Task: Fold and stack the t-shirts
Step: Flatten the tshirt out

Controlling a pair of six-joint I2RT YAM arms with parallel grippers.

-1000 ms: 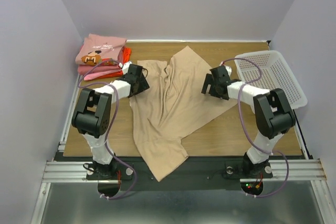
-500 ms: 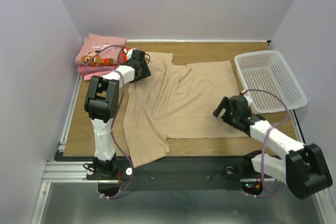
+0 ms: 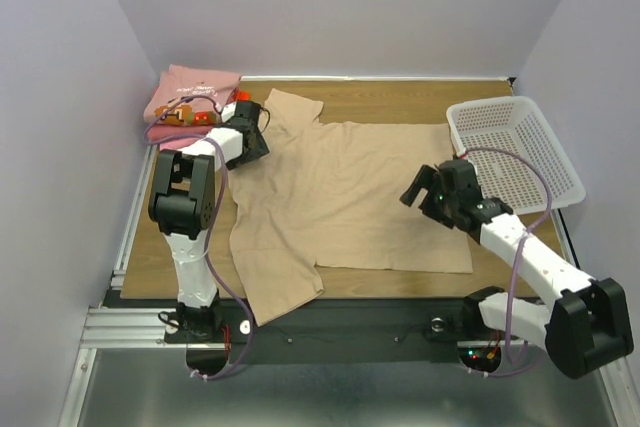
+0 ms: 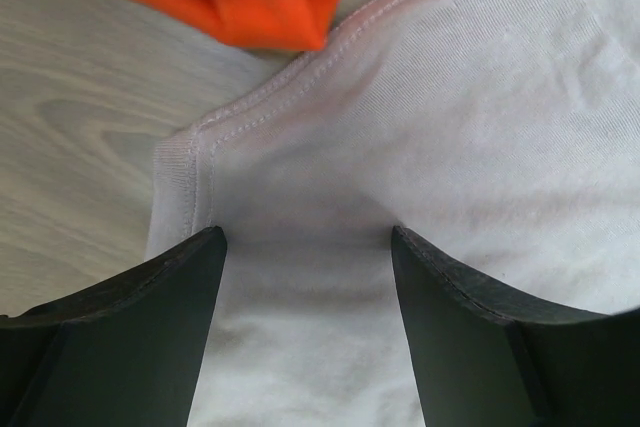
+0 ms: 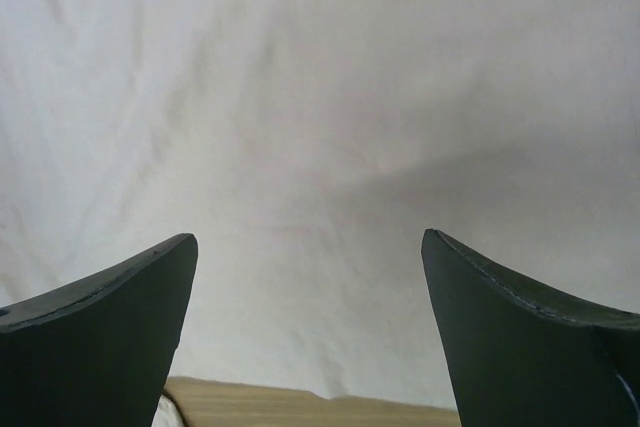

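The tan t-shirt [image 3: 340,192] lies spread flat across the middle of the table, one sleeve [image 3: 290,107] pointing to the back and one part hanging over the near edge [image 3: 280,287]. My left gripper [image 3: 250,139] is open over its back left corner, and the left wrist view [image 4: 305,237] shows the stitched hem [image 4: 190,167] beyond the jaws. My right gripper [image 3: 420,187] is open and empty above the shirt's right part [image 5: 310,239]. A folded stack at back left has the dusty pink graphic shirt [image 3: 190,87] on top, lighter pink [image 3: 170,137] and orange-red [image 3: 240,102] below.
A white mesh basket [image 3: 487,104] stands at the back right, close to the right arm. The orange-red shirt's folded edge [image 4: 260,7] lies just beyond the left jaws. Bare wood [image 3: 420,97] shows behind the shirt and along its near right edge [image 5: 300,412].
The tan shirt has gone from lying with some folds to spread flatter. The left gripper has shifted slightly left toward the stack. The right gripper has moved toward the near side and risen.
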